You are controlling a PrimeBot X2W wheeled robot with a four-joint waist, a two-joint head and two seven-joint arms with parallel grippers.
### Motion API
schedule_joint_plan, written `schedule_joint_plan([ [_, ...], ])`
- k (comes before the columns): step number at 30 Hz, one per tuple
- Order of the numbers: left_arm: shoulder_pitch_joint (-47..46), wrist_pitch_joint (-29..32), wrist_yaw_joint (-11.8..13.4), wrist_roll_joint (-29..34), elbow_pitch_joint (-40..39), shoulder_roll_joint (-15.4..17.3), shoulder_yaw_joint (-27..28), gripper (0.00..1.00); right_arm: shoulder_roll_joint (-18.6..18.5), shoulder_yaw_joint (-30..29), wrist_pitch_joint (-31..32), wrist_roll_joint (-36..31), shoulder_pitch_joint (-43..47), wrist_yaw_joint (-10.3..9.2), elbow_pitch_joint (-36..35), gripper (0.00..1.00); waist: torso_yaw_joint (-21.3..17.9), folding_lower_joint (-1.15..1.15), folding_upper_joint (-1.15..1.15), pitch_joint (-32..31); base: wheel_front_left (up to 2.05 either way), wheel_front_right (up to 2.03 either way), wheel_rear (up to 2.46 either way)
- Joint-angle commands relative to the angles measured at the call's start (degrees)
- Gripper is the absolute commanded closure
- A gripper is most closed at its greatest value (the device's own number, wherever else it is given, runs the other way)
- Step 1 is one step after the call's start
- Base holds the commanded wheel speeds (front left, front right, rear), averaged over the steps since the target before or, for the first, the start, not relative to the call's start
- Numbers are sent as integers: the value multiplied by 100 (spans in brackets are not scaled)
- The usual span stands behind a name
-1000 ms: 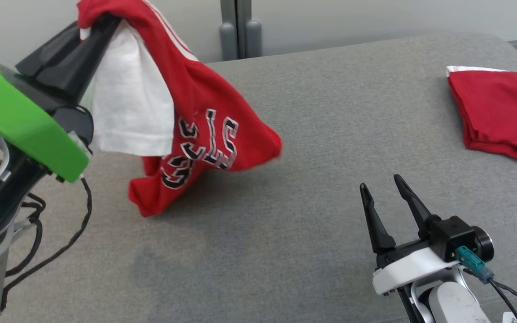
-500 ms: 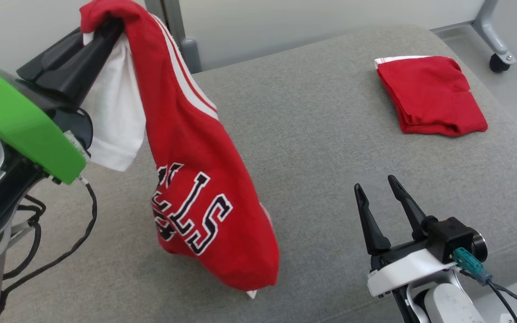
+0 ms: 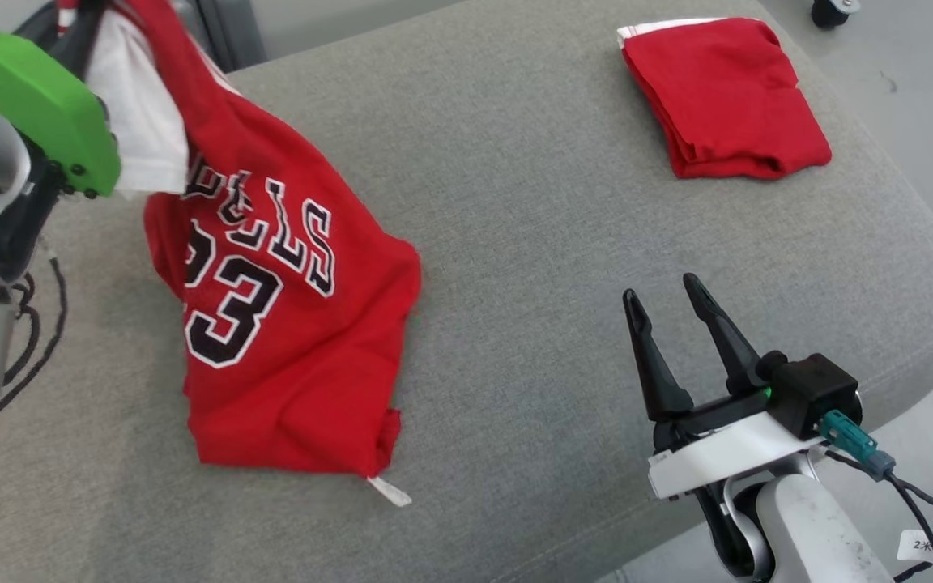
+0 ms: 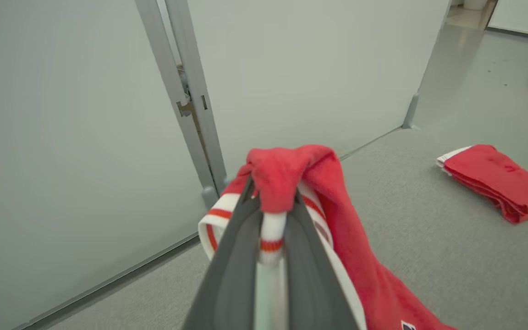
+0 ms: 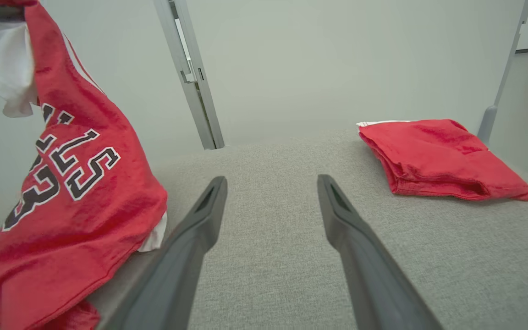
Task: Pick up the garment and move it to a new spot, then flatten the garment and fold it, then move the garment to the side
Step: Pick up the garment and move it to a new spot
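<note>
Left claw (image 4: 272, 198) stays clamped shut on the jersey's (image 3: 288, 324) red-and-white trimmed edge, raised at the far left of the grey table (image 3: 531, 202). Half a second ago the jersey hung nearly free, hem just reaching the table. Now its lower half lies spread on the table at the left, "23" facing up, and the upper part slopes up to the claw. White inner fabric (image 3: 138, 121) shows beside the claw. Head camera has shifted, so the view's framing differs. Right claw (image 3: 659, 289) unchanged: jaws wide, empty, above the near right of the table, apart from the jersey. Folded red garment (image 3: 726, 97) at the far right, undisturbed.
</note>
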Motion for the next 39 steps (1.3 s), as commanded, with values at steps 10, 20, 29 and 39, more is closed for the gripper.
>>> schedule_joint_plan([
  [10, -124, -1605, 21, 306, 1990, -89, 87, 0, 0, -248, -17, -37, -69, -8, 72, 0, -136, 0, 0, 408, 0, 0, 0],
  [20, 1120, -3217, 662, 137, 1661, -822, 355, 0, -7, -635, -17, -405, 205, -8, 20, 0, 630, 0, 0, -187, 0, 0, 0],
  [29, 3133, -3607, 1198, 221, 342, -1644, 49, 0, -6, -1020, -17, -743, 610, -8, -44, 0, 1330, 0, 0, -697, 0, 0, 0],
  [39, 4948, -3665, 1449, 562, -502, -2118, -78, 0, -7, -1043, -17, -817, 1071, -8, 8, 0, 1617, 0, 0, -1127, 0, 0, 0],
])
